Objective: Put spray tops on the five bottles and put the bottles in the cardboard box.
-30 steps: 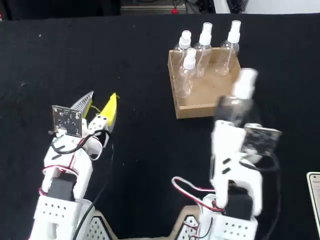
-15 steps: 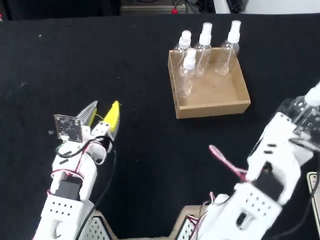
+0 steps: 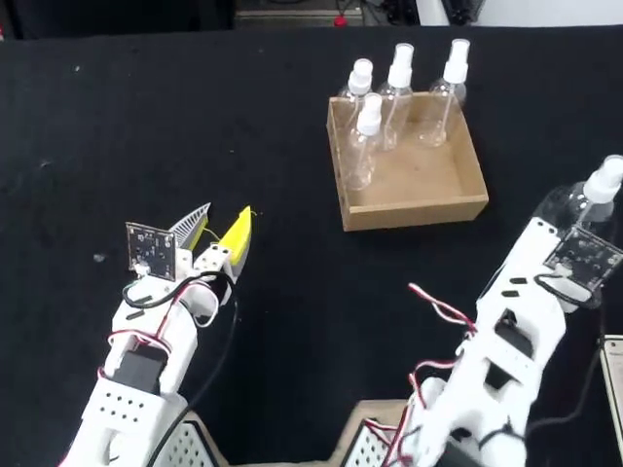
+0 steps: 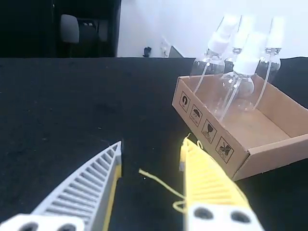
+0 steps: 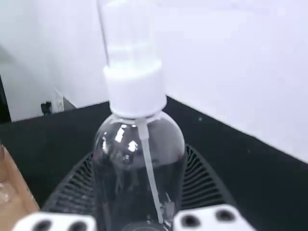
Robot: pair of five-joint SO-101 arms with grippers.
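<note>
A cardboard box point(image 3: 465, 205) stands at the back of the black table and holds several clear bottles with white spray tops point(image 3: 369, 136). They also show over the box point(image 4: 211, 134) in the left wrist view, where the bottles point(image 4: 236, 82) stand at its far side. My right gripper point(image 3: 574, 219) is to the right of the box, shut on a clear bottle with a spray top point(image 3: 589, 199); that bottle point(image 5: 139, 163) sits between the dark fingers point(image 5: 204, 185). My left gripper point(image 3: 222, 226) stands open over bare table left of the box, nothing between its grey and yellow fingers point(image 4: 207, 183).
A white-edged object point(image 3: 611, 365) lies at the right table edge near the right arm. The black table point(image 3: 146, 126) stretches wide to the left and behind the left arm. Loose yellow thread point(image 4: 159, 180) hangs off the left gripper.
The right arm has swung from in front of the box out to the right, carrying the bottle. The left gripper has shifted slightly right and toward the box.
</note>
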